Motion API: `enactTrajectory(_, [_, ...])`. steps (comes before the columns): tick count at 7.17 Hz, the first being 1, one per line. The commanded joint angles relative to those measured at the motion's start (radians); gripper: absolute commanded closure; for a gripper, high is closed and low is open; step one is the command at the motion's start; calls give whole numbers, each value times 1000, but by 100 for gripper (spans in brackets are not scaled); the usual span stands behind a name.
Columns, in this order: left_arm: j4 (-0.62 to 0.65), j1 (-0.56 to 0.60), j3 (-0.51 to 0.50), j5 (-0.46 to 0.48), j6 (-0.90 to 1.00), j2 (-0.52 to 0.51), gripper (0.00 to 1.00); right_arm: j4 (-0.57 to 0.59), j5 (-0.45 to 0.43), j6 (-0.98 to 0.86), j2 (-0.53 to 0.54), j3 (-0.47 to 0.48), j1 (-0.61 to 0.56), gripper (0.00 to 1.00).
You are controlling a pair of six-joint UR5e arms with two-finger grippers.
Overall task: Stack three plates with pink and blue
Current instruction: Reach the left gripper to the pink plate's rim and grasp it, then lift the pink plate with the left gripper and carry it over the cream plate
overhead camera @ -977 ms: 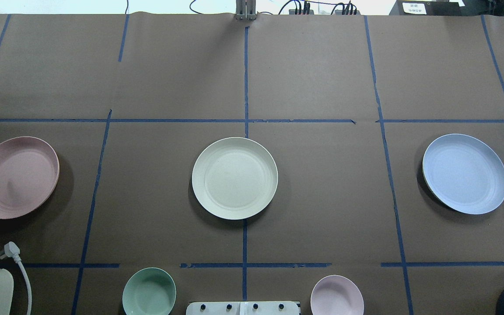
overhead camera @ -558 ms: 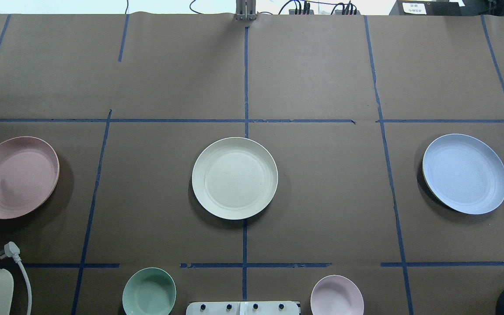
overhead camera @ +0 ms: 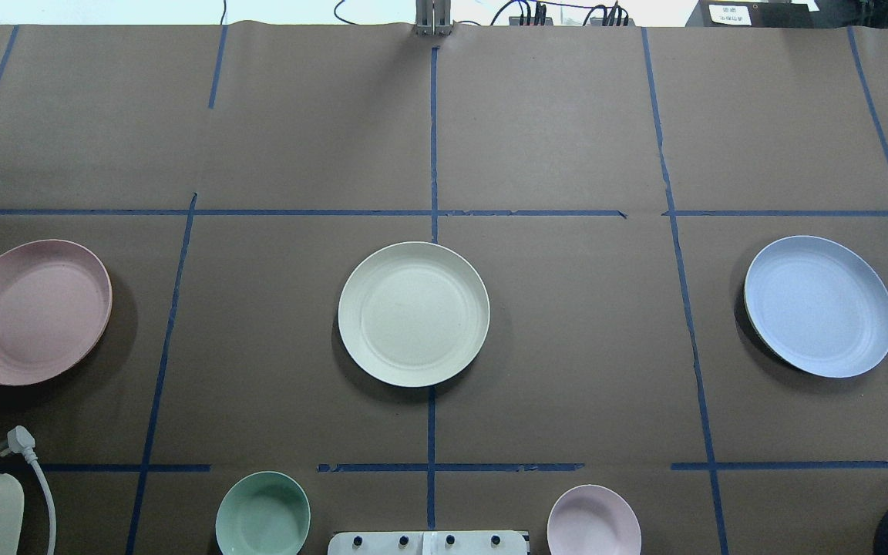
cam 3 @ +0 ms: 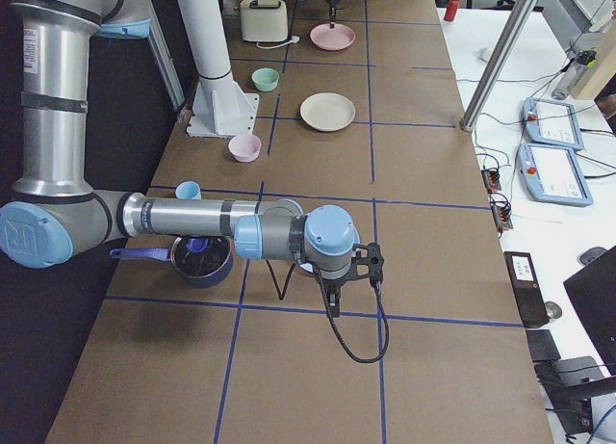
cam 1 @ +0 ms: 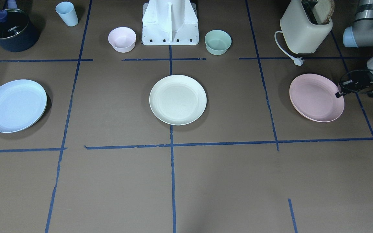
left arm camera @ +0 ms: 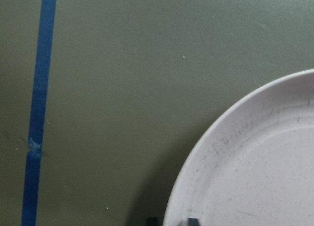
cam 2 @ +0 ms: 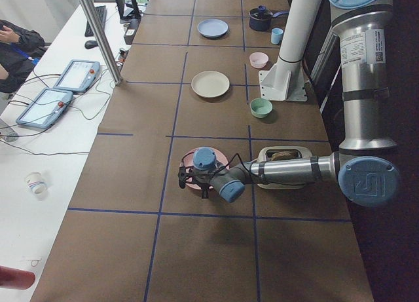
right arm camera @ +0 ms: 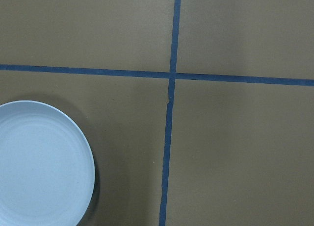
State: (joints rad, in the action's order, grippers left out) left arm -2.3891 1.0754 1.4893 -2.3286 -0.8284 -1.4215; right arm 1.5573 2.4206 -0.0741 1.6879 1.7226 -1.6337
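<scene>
While all are apart | plates (cam 1: 15, 106) (cam 1: 178, 99) (cam 1: 316, 97) 3 | bowls (cam 1: 122, 39) (cam 1: 218, 42) 2 | cup (cam 1: 67, 13) 1

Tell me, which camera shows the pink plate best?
The exterior front-facing view: the pink plate shows whole, away from the picture's edge. Overhead has it whole but at the edge. Exterior left hides much of it behind the arm, exterior right shows it tiny, the left wrist camera only part of it.
</scene>
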Motion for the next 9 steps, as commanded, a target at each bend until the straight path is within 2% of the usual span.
enactTrajectory(1, [7,149,44,-156,-1,10,100,1,-1,-3,-25,3,0,0])
enactTrajectory(2, [8,226,63,-225,-4,9,100,0,0,-1,-25,-8,3,0])
enactTrajectory(3, [16,232,74,-247,-11,3,100,-6,2,0,-24,-9,3,0])
enactTrajectory(5, [214,229,177,-230,-61,-106,100,-6,8,2,-25,-9,15,0])
enactTrajectory(6, [241,174,231,-194,-233,-172,100,-20,8,49,-28,-6,50,0])
enactTrajectory(7, [242,84,286,-158,-400,-198,100,-92,5,171,-28,-8,92,0])
enactTrajectory(9, [243,-129,367,13,-721,-305,100,-234,-1,385,-21,-11,173,0])
